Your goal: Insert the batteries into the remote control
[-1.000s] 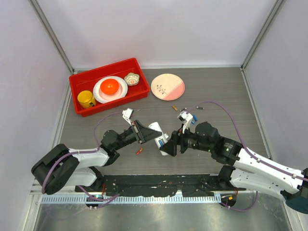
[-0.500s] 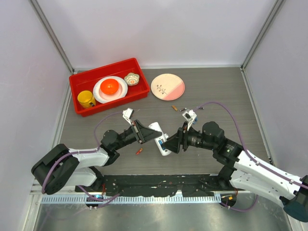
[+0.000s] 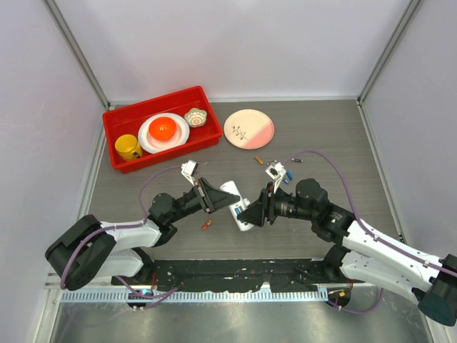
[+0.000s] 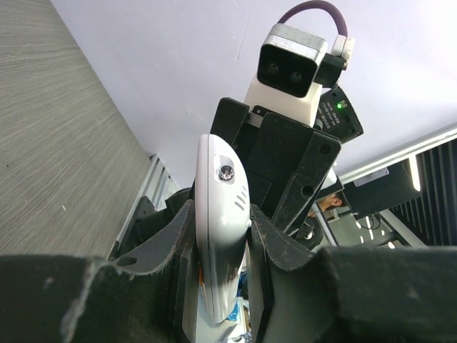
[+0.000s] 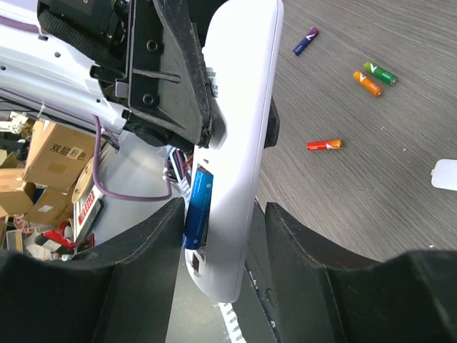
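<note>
Left jaws: pressed in on the remote control, pinching its slim white body edge-on. The remote was held off the tabletop, its free end projecting past my left fingertips into the right jaws.

Right jaws: spread, straddling that free end, one finger on each side. A dark sliver showed between the remote and one finger. I could not tell whether the other finger touched.

Battery bay: turned sideways inside the right jaws' gap. One blue cell lay lengthwise in it, close against the inner face of one right finger.

Loose batteries: on the tabletop past the right jaws' tips, all well apart from the remote. The nearest was red-orange. An orange cell and a green cell lay just beside each other, and a blue-violet cell lay farthest out. A small white cover piece lay at the edge of the right wrist view.

Containers: a red bin stood well beyond the left jaws. Inside were a yellow mug, upright, a white plate carrying an orange bowl, and a small scalloped bowl in the corner nearest the pink plate. That plate lay flat on the tabletop just beside the bin, well beyond both jaws.
</note>
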Controlling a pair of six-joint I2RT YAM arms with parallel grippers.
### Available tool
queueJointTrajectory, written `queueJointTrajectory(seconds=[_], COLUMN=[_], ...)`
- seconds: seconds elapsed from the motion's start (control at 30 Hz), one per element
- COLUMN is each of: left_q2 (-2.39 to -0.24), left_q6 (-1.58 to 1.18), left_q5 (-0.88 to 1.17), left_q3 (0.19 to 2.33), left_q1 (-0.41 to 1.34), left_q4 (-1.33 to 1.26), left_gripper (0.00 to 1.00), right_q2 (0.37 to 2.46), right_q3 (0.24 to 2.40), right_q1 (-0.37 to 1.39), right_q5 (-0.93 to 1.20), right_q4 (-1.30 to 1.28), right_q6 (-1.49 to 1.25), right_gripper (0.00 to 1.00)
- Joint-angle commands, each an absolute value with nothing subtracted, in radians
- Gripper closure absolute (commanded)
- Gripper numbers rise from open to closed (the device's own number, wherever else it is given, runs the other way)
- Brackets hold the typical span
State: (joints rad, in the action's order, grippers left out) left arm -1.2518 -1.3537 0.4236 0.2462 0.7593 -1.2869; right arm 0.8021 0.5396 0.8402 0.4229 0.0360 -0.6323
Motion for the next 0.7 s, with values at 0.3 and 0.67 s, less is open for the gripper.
queueJointTrajectory(seconds=[0.3,0.67], left_q2=[-1.212,-1.198], left_q6=[-1.351,-1.339], left_q5=[0.43,0.405], left_q3=[0.261,0.241], left_q1=[0.762,0.764], left_q4=[-1.546,-1.545], left_gripper=[1.0,1.0], right_q2=[0.859,0.885], right_q3=[0.549,0.552], right_q1=[0.834,0.833], right_q5=[0.445,0.439], right_q4=[0.084,0.11], right_q6=[-0.641,-0.67], right_gripper=[0.58,0.64])
